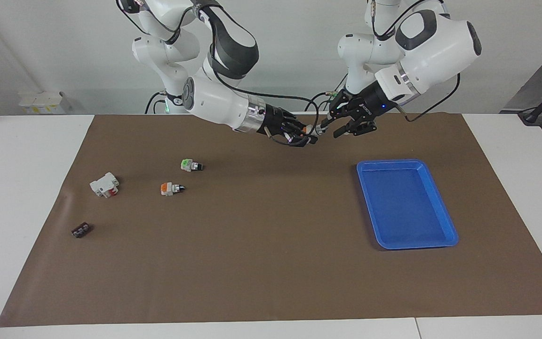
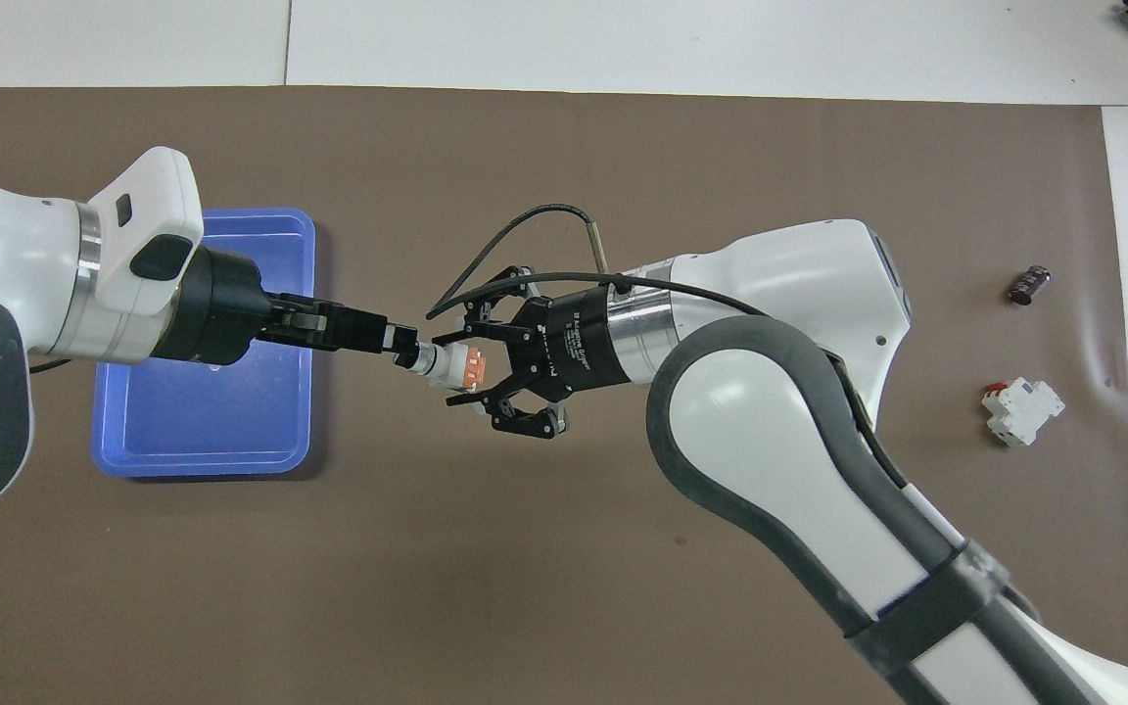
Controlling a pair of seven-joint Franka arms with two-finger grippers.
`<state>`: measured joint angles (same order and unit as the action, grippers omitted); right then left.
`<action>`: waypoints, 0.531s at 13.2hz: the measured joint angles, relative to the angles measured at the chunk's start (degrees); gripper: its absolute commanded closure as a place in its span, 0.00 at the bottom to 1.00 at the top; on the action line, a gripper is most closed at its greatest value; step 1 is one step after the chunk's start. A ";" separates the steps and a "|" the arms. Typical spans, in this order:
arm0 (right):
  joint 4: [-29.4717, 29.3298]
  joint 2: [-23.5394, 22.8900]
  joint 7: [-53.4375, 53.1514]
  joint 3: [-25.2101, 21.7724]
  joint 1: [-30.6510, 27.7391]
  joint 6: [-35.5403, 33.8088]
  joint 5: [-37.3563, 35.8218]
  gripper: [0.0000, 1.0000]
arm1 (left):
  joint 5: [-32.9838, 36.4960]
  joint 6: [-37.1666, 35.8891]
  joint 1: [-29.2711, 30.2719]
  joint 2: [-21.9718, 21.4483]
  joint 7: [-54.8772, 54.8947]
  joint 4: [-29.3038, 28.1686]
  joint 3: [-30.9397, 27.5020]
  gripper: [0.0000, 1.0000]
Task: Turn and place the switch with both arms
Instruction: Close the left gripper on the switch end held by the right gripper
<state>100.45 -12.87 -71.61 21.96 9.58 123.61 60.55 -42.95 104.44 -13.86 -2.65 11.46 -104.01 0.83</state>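
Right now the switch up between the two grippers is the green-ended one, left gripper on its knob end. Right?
No: overhead view shows the orange-ended switch between left gripper, on its knob end, and right gripper. The green-ended switch lies on the mat.

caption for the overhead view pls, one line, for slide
Mid-air handover above the brown mat: left gripper closes around the knob end of the orange-ended switch while the right gripper's fingers hold its orange block.
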 measured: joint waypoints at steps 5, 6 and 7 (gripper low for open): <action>0.00 0.01 0.00 0.00 0.00 0.00 0.00 1.00 | -1.12 0.00 -0.09 -0.01 0.69 -0.59 0.00 0.74; 0.00 0.02 0.00 0.00 0.00 0.00 0.00 1.00 | -1.25 0.00 -0.10 -0.01 0.70 -0.59 0.00 0.83; 0.02 0.01 0.00 0.00 0.00 0.00 0.00 1.00 | -1.45 0.01 -0.10 -0.03 0.73 -0.59 0.01 0.97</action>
<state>100.47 -12.86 -71.62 21.96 9.58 123.61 60.55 -44.40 104.45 -13.96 -2.67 12.20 -104.61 0.83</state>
